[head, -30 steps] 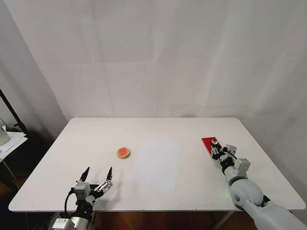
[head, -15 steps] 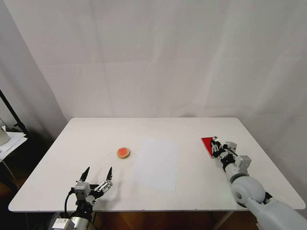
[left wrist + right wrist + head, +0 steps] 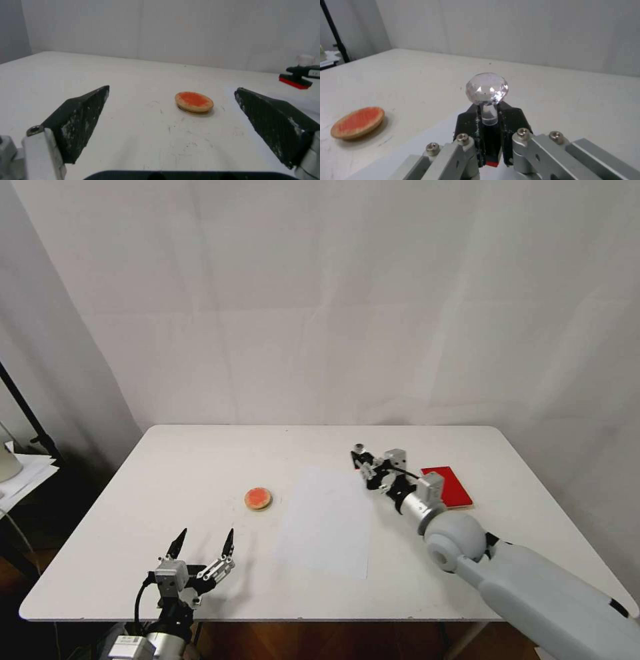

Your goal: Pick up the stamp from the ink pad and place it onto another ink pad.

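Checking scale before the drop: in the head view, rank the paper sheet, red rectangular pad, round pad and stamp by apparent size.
1. Paper sheet, by far the largest.
2. Red rectangular ink pad, partly hidden by the right arm.
3. Round ink pad.
4. Stamp, smallest, held above the table in the right gripper, so its apparent size is less sure.

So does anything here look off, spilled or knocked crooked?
Nothing stands out. The right gripper holds the stamp upright above the table; both ink pads and the sheet of paper lie flat.
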Controlling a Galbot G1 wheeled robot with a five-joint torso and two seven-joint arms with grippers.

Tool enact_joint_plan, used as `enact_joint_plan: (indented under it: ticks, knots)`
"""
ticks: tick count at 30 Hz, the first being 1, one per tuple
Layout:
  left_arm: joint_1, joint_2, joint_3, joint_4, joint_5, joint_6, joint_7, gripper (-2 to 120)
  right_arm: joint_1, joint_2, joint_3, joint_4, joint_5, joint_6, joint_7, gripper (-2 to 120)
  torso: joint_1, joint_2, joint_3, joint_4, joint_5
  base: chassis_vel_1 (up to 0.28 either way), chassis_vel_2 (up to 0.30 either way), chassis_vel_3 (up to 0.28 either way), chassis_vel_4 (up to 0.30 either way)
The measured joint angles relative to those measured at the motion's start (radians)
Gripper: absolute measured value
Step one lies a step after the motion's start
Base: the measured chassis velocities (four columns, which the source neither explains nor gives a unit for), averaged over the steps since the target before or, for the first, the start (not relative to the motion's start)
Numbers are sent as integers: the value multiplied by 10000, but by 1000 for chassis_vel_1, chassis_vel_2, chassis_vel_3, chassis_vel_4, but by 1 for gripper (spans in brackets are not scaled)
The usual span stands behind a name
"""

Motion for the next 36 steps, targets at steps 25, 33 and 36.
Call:
enact_joint_plan:
  ticks: [25, 33, 36]
  knots:
    - [1, 0, 0, 0, 0, 0, 0, 100, 508, 225, -407, 247, 230, 277, 191, 8, -1, 0, 0, -2, 2, 0, 0, 0, 0]
    - [0, 0, 0, 0, 0, 0, 0, 100, 2081, 1246, -1876, -326, 406, 294, -183, 8, -1, 0, 0, -1, -2, 0, 0, 0, 0]
    - [-1, 0, 0, 0, -1, 0, 0, 100, 2317, 2196, -2326, -1197, -98, 452, -569, 8, -1, 0, 0, 2, -1, 0, 0, 0, 0]
